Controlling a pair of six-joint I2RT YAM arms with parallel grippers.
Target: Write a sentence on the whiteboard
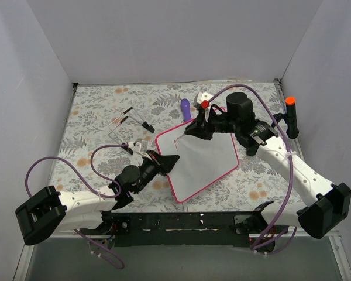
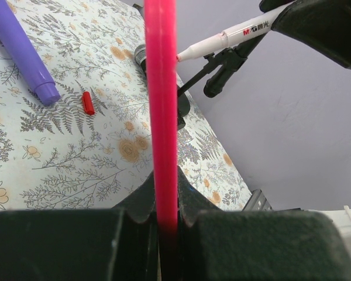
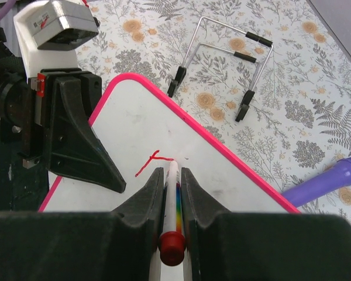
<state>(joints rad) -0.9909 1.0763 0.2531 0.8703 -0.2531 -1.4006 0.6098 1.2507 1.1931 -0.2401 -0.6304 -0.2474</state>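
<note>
While the left end effector is clamped on the left edge of the whiteboard, the right end effector is closed on a white marker. The marker's tip touches the board beside a short red stroke. The board is held askew above the middle of the bench, with a purple stick just beyond its far corner.

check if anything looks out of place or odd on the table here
A small red piece, perhaps a cap, lies loose on the floral table beside the purple stick. The whiteboard is held diagonal to the table edges, its pink frame clamped in the left gripper. Nothing looks spilled or damaged.
</note>
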